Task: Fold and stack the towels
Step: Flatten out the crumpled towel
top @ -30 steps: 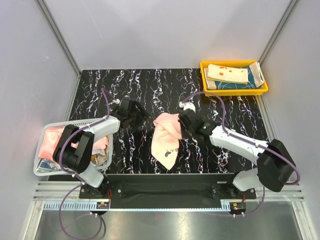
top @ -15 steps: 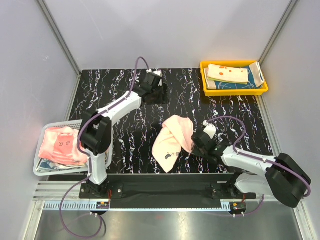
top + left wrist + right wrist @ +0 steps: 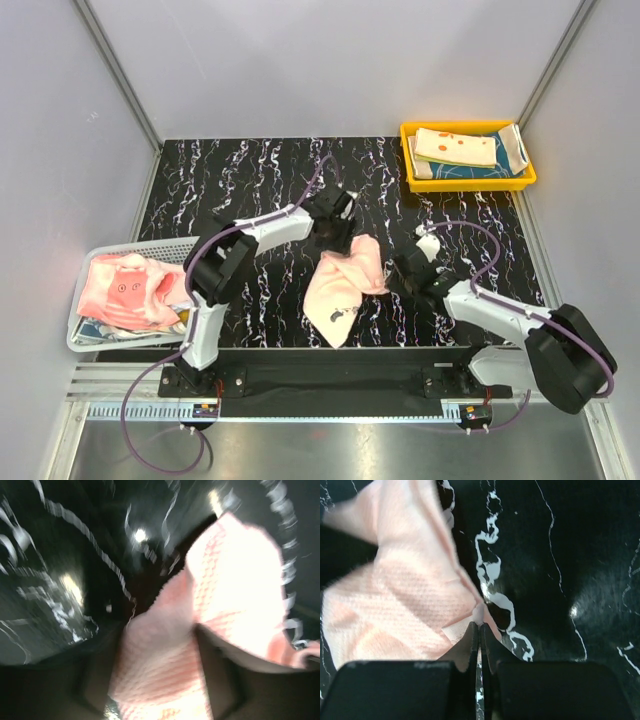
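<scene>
A pale pink towel [image 3: 343, 280] lies crumpled on the black marbled table [image 3: 220, 190], also filling the left wrist view [image 3: 230, 580] and the right wrist view [image 3: 395, 605]. My left gripper [image 3: 338, 232] is down at the towel's far edge. In its blurred wrist view its jaws [image 3: 160, 680] stand apart with a fold of the towel between them. My right gripper [image 3: 408, 268] is at the towel's right side, shut [image 3: 480, 626] on a small corner of the cloth.
A yellow tray [image 3: 468, 184] at the back right holds a folded orange-and-cream towel [image 3: 455, 147] on a teal one [image 3: 470, 170]. A white mesh basket [image 3: 150, 247] at the left edge holds more towels [image 3: 125, 290]. Grey walls enclose the table.
My left arm has swung from the table's far side down onto the pink towel's far edge. My right gripper has carried its corner a little toward the near edge, shifting the towel.
</scene>
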Controlling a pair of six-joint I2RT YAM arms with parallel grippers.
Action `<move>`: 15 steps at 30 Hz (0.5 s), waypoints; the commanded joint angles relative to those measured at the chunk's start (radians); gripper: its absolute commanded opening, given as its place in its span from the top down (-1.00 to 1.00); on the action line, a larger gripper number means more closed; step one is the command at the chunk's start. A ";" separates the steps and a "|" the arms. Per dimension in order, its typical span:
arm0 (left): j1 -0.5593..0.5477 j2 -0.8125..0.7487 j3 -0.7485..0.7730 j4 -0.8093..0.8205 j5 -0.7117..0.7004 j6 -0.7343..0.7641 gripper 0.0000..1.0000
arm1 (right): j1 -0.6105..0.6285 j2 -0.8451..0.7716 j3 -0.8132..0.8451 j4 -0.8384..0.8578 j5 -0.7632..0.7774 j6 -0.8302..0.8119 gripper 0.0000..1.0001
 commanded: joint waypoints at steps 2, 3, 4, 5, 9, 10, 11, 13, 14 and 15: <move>0.008 -0.137 -0.212 0.053 -0.095 -0.120 0.23 | -0.053 0.066 0.091 0.054 -0.058 -0.058 1.00; 0.006 -0.168 -0.268 0.080 -0.100 -0.180 0.52 | -0.070 0.098 0.100 0.058 -0.070 -0.067 1.00; 0.006 -0.198 -0.318 0.086 -0.167 -0.217 0.67 | -0.079 0.115 0.109 0.063 -0.078 -0.073 0.99; 0.003 -0.261 -0.424 0.090 -0.189 -0.258 0.79 | -0.087 0.133 0.128 0.078 -0.098 -0.088 1.00; -0.040 -0.431 -0.648 0.146 -0.245 -0.447 0.54 | -0.106 0.250 0.181 0.101 -0.141 -0.119 1.00; -0.052 -0.470 -0.682 0.149 -0.268 -0.470 0.31 | -0.104 0.265 0.191 0.104 -0.145 -0.124 1.00; -0.072 -0.526 -0.704 0.159 -0.273 -0.479 0.23 | -0.106 0.281 0.206 0.106 -0.138 -0.130 1.00; -0.074 -0.577 -0.715 0.142 -0.299 -0.479 -0.03 | -0.107 0.311 0.217 0.106 -0.133 -0.134 1.00; -0.075 -0.597 -0.702 0.095 -0.320 -0.473 -0.11 | -0.110 0.316 0.220 0.106 -0.124 -0.136 1.00; -0.075 -0.632 -0.660 0.073 -0.366 -0.452 -0.18 | -0.113 0.322 0.223 0.109 -0.125 -0.136 1.00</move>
